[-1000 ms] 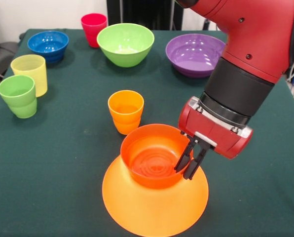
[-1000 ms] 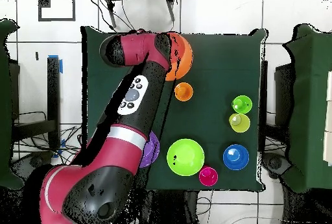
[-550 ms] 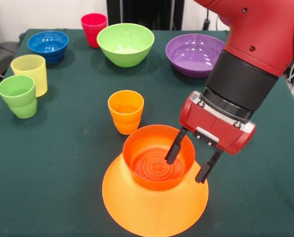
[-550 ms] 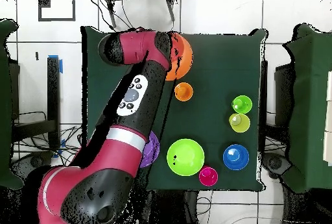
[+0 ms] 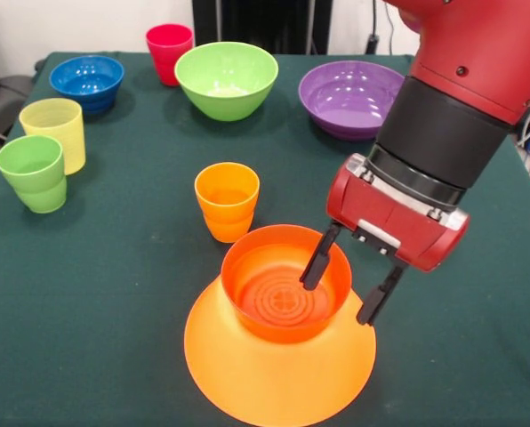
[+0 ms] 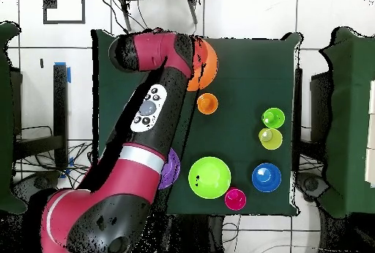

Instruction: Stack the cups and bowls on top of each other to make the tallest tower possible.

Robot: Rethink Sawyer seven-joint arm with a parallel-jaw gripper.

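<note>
Reaching down from above, arm holds gripper (image 5: pixel 345 289) w/ fingers spread apart, one tip inside small red-orange bowl (image 5: pixel 285 283), other outside its rim. That bowl sits upright on upturned large orange bowl (image 5: pixel 278 369) nr table's (image 5: pixel 114 294) front edge. Bowls: 5 incl. purple (image 5: pixel 350 96), green (image 5: pixel 226 78), blue (image 5: pixel 87 82) along far edge. Cups: 4 seen – orange (image 5: pixel 227 200), red (image 5: pixel 169 52), pale yellow (image 5: pixel 55 132), lime (image 5: pixel 34 172)

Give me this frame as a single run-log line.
gripper: open, straddling rim of small red-orange bowl | bowl: upright on inverted large orange bowl | orange cup: beside tower, unstacked | other cups, bowls: on table
</note>
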